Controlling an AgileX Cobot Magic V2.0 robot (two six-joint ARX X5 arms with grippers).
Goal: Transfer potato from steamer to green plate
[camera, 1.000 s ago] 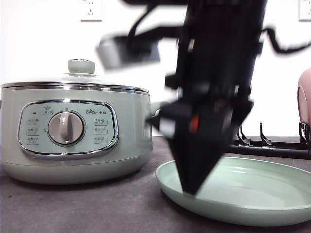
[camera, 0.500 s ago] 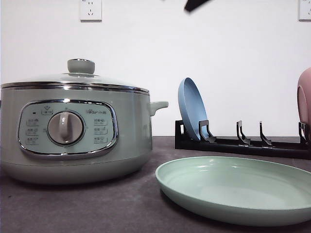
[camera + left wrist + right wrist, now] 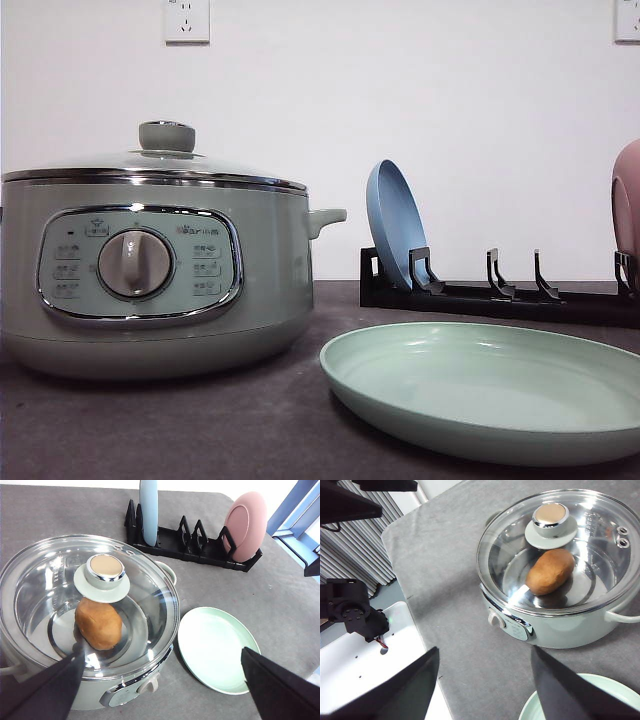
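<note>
The steamer [image 3: 150, 270] stands at the table's left with its glass lid [image 3: 45, 595] on. Through the glass I see the orange-brown potato [image 3: 98, 623] lying on the steamer's floor, partly under the lid's green knob [image 3: 104, 575]. The potato [image 3: 550, 571] also shows in the right wrist view. The green plate [image 3: 490, 385] lies bare on the table just right of the steamer. My left gripper [image 3: 162, 654] hangs open high in front of the steamer. My right gripper [image 3: 485, 648] is open too, high above the table in front of the steamer [image 3: 560, 620], holding nothing.
A black dish rack [image 3: 500, 295] at the back right holds an upright blue plate [image 3: 395, 225] and a pink plate [image 3: 245, 527]. The grey table's edge [image 3: 415, 610] and a white base with a black part [image 3: 355, 612] lie across the table from it.
One second ago a dark arm and gripper blocked the front view over the green plate. It rose out of that view, and the rack and plates behind now show.
</note>
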